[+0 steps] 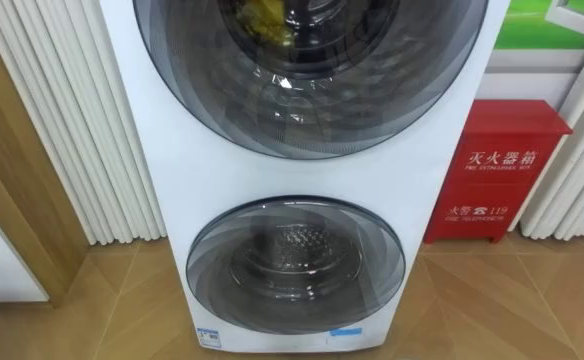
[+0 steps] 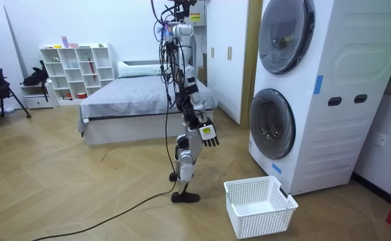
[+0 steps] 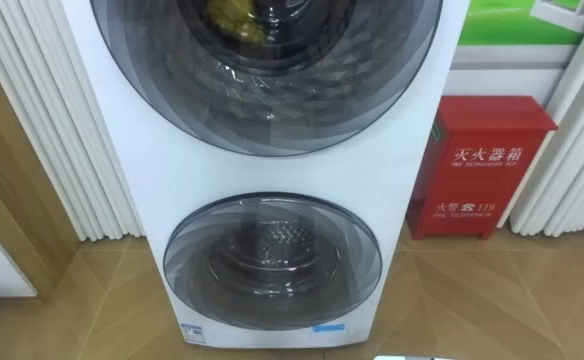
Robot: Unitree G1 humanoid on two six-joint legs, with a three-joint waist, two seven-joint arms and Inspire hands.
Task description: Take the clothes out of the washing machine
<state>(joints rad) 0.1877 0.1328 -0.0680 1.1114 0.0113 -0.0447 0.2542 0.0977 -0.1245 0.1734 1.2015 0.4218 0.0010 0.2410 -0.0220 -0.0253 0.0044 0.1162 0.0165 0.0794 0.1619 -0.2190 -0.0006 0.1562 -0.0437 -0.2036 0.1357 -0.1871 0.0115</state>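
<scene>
A white stacked washing machine [image 1: 172, 190] stands right in front of me. Its upper round door [image 1: 312, 90] is closed, and a yellow piece of clothing [image 1: 264, 22] lies behind the glass. The lower door [image 1: 294, 252] is closed too, with a bare metal drum behind it. In the room view I stand about a step from the machine [image 2: 329, 100], facing it. My right hand [image 2: 209, 132] hangs at hip height with its fingers straight, holding nothing.
A white laundry basket [image 2: 259, 204] sits on the wooden floor between me and the machine. A red fire-equipment box [image 1: 497, 170] stands to the machine's right, white ribbed panels [image 1: 72, 120] to its left. A bed [image 2: 135, 100] and shelf [image 2: 75, 70] are behind me.
</scene>
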